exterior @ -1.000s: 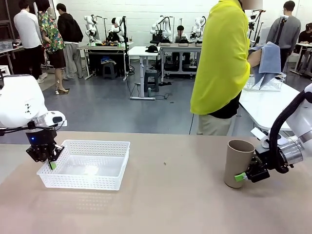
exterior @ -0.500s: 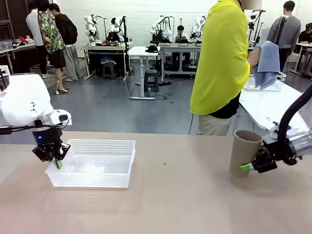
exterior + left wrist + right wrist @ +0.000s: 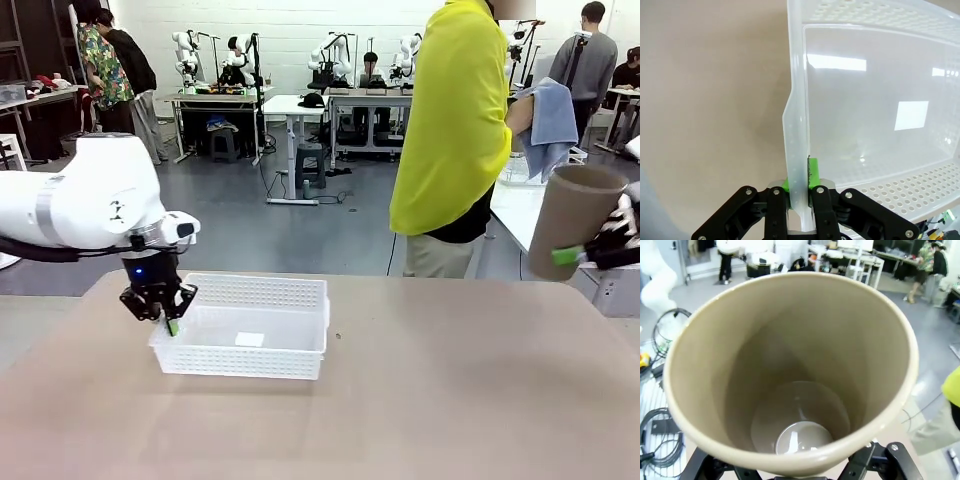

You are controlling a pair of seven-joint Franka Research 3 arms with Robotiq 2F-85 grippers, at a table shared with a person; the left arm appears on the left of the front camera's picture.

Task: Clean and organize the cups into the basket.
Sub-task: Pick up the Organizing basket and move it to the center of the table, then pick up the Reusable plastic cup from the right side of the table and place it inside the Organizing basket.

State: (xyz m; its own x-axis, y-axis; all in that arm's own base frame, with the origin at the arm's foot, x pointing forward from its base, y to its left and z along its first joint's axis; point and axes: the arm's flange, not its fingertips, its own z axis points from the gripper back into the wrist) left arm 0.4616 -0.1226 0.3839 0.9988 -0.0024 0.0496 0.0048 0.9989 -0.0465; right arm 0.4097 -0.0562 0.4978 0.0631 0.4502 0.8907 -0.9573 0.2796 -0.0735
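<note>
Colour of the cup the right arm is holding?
Tan-brown cup, plain matte; the right wrist view shows it best.

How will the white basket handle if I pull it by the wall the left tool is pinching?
Probably flexes: the basket wall bows beside the left tool in the wrist view. Likely light, being thin translucent plastic, so it should slide easily on the smooth table. Gripped off-centre, it may swivel.

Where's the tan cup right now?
Front view, far right: the tan cup is held tilted above the table in the right tool, beside the person in yellow.
</note>
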